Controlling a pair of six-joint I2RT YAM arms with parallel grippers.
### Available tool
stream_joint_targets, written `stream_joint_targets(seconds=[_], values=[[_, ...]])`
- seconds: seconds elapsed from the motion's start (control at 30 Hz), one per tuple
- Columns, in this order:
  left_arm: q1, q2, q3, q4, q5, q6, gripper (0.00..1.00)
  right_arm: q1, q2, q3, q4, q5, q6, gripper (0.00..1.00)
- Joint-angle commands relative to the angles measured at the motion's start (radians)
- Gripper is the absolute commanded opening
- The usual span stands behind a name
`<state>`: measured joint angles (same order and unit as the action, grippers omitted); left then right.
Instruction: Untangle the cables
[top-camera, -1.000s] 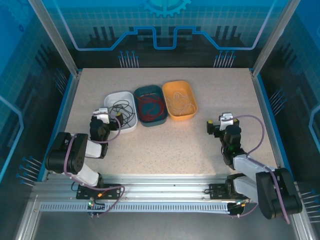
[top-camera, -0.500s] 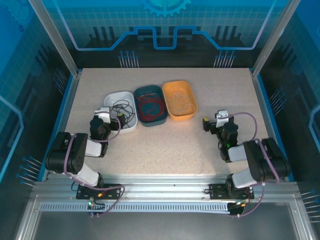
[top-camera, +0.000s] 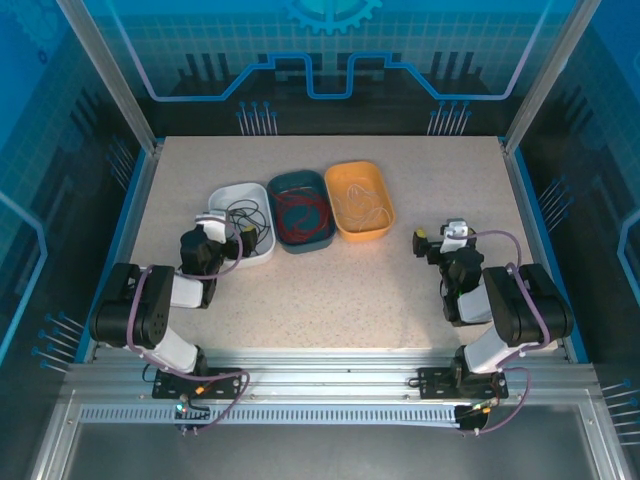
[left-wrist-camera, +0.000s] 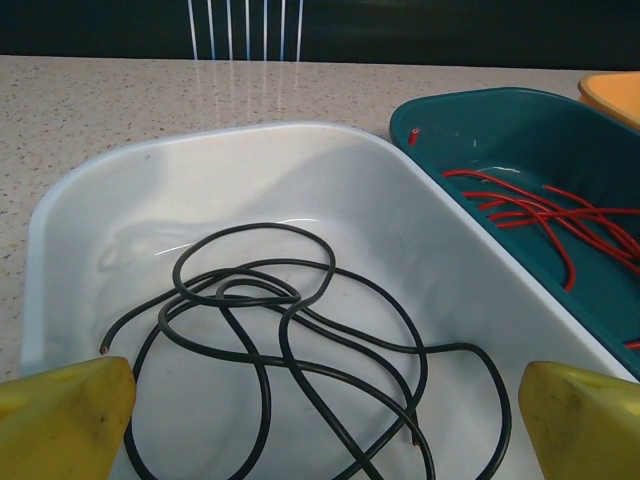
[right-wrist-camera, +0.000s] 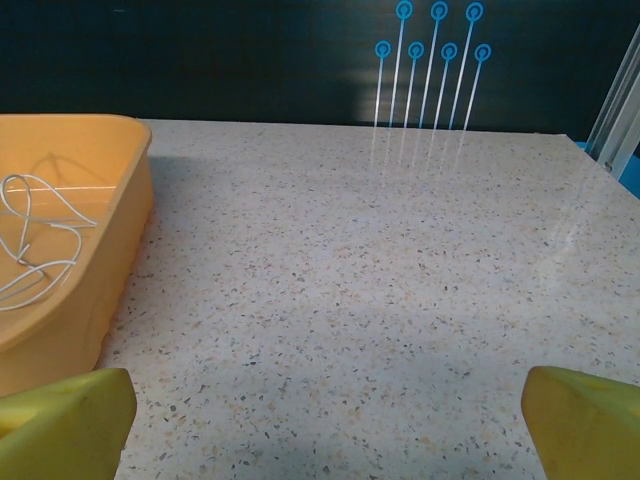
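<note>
As the black cable (left-wrist-camera: 285, 297), red cable (left-wrist-camera: 540, 215) and cream cable (top-camera: 362, 211) lie in separate trays (left-wrist-camera: 250, 130), untangling appears done; left gripper (left-wrist-camera: 322, 418) and right gripper (right-wrist-camera: 325, 425) are released, empty.

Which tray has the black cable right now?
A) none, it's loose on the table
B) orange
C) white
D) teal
C: in the left wrist view the black cable lies coiled inside the white tray, while the teal tray beside it holds the red cable.
</note>
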<state>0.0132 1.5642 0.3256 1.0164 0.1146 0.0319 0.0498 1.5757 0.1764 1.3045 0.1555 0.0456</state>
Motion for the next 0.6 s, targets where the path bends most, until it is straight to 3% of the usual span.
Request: stream_joint_targets(seconds=[0.0, 0.17, 0.33, 0.57], values=[[0.020, -0.015, 0.032, -0.049, 0.059, 0.003, 0.99, -0.015, 0.002, -0.004, 0.053, -0.004, 0.014, 1.00], [0.030, -0.013, 0.050, -0.077, 0.006, -0.025, 0.99, -0.015, -0.023, 0.054, -0.082, -0.094, -0.019, 1.00], [0.030, -0.013, 0.052, -0.077, 0.002, -0.026, 0.99, -0.015, -0.036, 0.221, -0.418, -0.224, -0.067, 1.00], [0.030, -0.013, 0.052, -0.078, -0.024, -0.032, 0.99, -0.023, -0.033, 0.218, -0.404, -0.208, -0.050, 1.00]])
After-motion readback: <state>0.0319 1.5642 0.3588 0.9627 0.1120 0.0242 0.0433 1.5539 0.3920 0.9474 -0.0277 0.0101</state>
